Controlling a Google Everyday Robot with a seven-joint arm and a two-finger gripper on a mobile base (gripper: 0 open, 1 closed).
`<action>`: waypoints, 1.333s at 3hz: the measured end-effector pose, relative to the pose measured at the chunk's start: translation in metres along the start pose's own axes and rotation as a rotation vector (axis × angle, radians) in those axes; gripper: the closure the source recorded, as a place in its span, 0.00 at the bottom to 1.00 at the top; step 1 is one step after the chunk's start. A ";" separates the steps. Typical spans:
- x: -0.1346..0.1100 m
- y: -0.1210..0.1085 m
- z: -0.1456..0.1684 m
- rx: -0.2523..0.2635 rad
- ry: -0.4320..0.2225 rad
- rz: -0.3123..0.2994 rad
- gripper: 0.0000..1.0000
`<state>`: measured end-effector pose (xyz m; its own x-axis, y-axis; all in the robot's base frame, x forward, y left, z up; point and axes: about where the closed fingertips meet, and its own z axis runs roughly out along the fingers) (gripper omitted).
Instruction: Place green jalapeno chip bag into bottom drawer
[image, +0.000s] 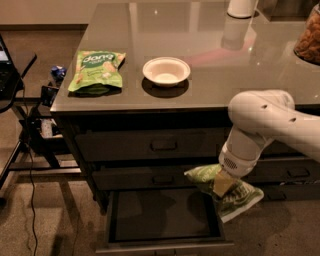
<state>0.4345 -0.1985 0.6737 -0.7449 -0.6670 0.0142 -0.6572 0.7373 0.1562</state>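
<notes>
**A:** Where's the gripper?

**B:** The gripper (225, 184) is low at the right, in front of the drawer fronts and just past the right corner of the open bottom drawer (160, 216). It is clamped on the bag (246, 196), which hangs from it clear of the floor.

**A:** And how does the bag sit against the drawer?

**B:** It is tilted. Its pale end points left and up, across the front of the middle drawer. Its darker end droops right and toward the near side. Most of it looks to be over or beyond the drawer's right wall, not over the dark interior. I can't tell whether it brushes that wall.

**A:** So which step is this?

**B:** I'd call it the carry down to the drawer. The grasp is made and the drawer is pulled out, but the bag isn't in it.

**A:** What does the next move need?

**B:** A shift left, so the whole bag clears the right wall and hangs over the opening. Then a short drop and a release. The white arm (260, 120) reaches in from the right under the table (210, 95) edge, and the upper drawers (163, 145) are closed, so I'd watch clearance there.

**A:** Anything else around?

**B:** Only things on the table: a white bowl (166, 71), to its left a light-green pouch (96, 70), a white cylinder at the back and a jar of brown stuff at the right. All are well apart from the gripper.
</notes>
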 end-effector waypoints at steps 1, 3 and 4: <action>0.001 0.000 0.004 -0.006 0.005 0.002 1.00; -0.003 0.010 0.068 -0.105 0.024 0.072 1.00; -0.012 0.008 0.124 -0.161 0.020 0.149 1.00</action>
<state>0.4243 -0.1712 0.5528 -0.8291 -0.5548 0.0686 -0.5118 0.8027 0.3062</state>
